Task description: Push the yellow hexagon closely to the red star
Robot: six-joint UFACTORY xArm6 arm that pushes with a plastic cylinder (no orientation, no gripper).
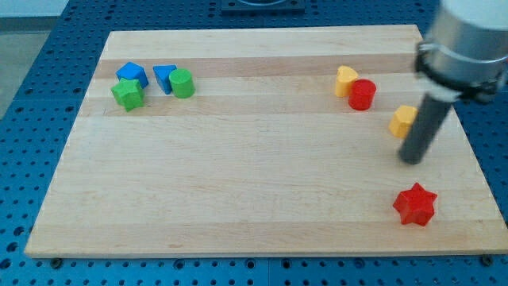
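Camera view. The yellow hexagon is a small flat-topped block with angled sides; its right part is hidden behind the rod, so only its left faces show. It lies on the right side of the wooden tabletop, at mid depth. The red star is a chunky five-pointed block lying nearer to the viewer, close to the tabletop's near right corner and well apart from the hexagon.

The arm enters from the far right corner as a pale cylinder, and the straight dark rod descends from it with a slight lean to the left. My tip rests just near of the yellow hexagon, between it and the red star, closer to the hexagon. The arm carries no fingers, so there is no open or closed state to report.

Farther back on the right, a yellow heart-like block touches a red cylinder. At the far left, a blue block, a green block, a blue triangular block and a green cylinder form a tight cluster.
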